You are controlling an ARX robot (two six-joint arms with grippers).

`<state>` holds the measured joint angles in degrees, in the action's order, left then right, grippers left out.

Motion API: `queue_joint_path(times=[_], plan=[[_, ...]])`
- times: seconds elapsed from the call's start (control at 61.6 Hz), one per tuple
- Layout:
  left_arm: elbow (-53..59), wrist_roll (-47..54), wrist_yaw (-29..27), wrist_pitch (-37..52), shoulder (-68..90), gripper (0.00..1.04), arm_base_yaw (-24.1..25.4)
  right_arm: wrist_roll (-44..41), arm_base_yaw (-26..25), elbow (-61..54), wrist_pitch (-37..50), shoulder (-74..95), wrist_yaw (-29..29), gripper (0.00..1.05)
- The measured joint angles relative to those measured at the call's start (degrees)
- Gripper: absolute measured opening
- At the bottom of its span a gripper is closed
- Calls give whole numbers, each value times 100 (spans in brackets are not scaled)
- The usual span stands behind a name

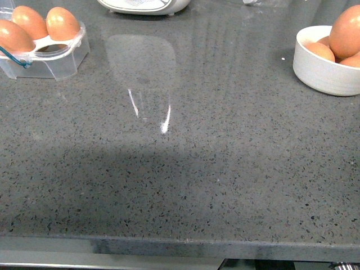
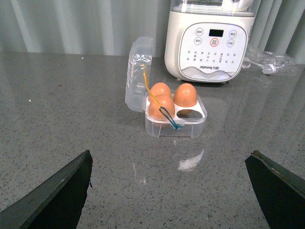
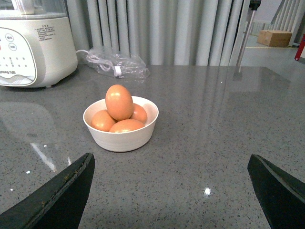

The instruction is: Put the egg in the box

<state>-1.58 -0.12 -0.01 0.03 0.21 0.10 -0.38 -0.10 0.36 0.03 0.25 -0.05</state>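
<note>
The clear plastic box [image 1: 53, 53] [image 2: 176, 121] stands at the table's far left, its lid [image 2: 138, 74] swung up, with three orange-brown eggs in its cups and one cup bare. More eggs lie heaped in a white bowl [image 1: 323, 70] [image 3: 121, 133] at the far right; the top egg [image 3: 119, 101] [image 1: 346, 31] rests on the others. My left gripper [image 2: 169, 191] hangs open, short of the box, with nothing between its fingers. Short of the bowl, my right gripper [image 3: 171, 191] is open too and holds nothing. Neither arm shows in the front view.
A cream-white appliance [image 2: 209, 40] [image 3: 31, 43] [image 1: 146, 5] stands at the back, behind the box. A clear bag with a cable [image 3: 116, 64] lies behind the bowl. The grey speckled tabletop [image 1: 197, 169] ends at a front edge [image 1: 180, 242].
</note>
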Motion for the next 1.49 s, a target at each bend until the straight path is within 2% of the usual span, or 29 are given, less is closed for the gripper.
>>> queue_joint_path(times=[1.137,1.17,1.202,1.251,1.332,1.494], plan=[[0,0,0,0,0,98,0,2,-2,0,-2,0,-2,97],[0,0,-2,0,0,98,0,153,-42,177,-490,181,-313,97],[0,0,-2,0,0,98,0,232,-24,398,-960,479,-372,97],[0,0,2,0,0,98,0,319,11,586,-1084,804,-402,97],[0,0,0,0,0,98,0,354,94,798,-785,1222,-382,97],[0,0,0,0,-2,98,0,297,273,1368,802,2776,-225,97]])
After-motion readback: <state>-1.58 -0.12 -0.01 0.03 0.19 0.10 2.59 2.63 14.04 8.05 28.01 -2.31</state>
